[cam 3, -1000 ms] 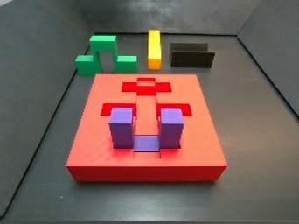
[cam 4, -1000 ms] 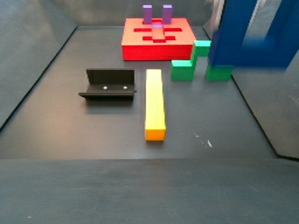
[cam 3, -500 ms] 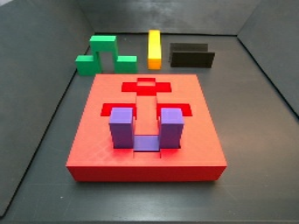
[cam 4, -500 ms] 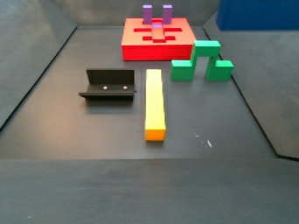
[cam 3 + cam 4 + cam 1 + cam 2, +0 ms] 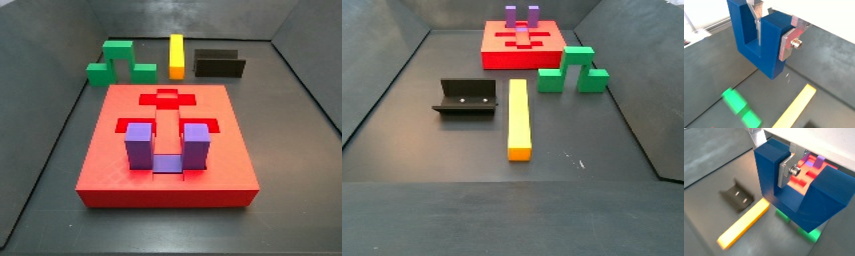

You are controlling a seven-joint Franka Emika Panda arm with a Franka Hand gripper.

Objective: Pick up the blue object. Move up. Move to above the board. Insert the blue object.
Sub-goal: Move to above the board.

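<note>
We see the gripper (image 5: 774,31) only in both wrist views, raised above the table (image 5: 711,60); its jaws are closed on one prong of the blue block (image 5: 757,40), a dark blue U with two upright prongs joined by a base. Below it lie the green block (image 5: 741,107) and yellow bar (image 5: 744,223). In a side view, the board (image 5: 120,165) carries the purple block (image 5: 167,147) toward 6 o'clock.
</note>
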